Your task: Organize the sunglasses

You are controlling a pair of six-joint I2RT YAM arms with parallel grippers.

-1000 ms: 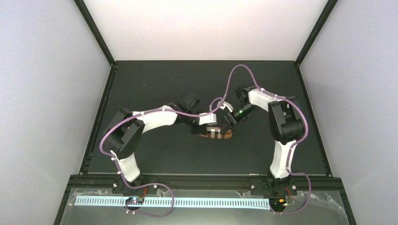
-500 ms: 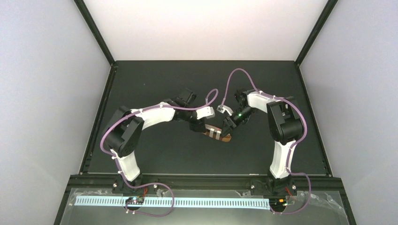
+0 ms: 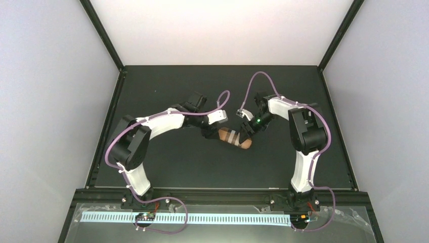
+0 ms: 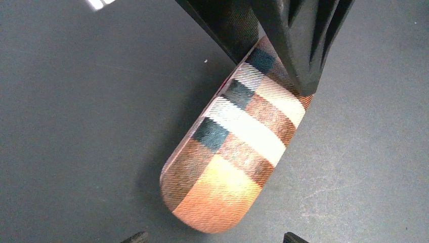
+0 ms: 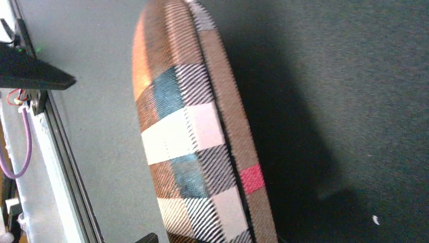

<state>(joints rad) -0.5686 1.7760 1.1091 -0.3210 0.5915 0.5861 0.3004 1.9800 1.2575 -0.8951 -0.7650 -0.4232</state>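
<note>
High rear overview looking down, two wrist close-ups, all sharing the plaid case [image 4: 238, 152]

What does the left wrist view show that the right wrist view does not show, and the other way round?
Only the left wrist view shows the right gripper closed on the far end of the case, and the case's rounded near end. Only the right wrist view shows the seam between the case's two halves, a small red square beside it, the edge rail and a purple cable. Both show the brown checked case on the dark table; neither shows the sunglasses.
</note>
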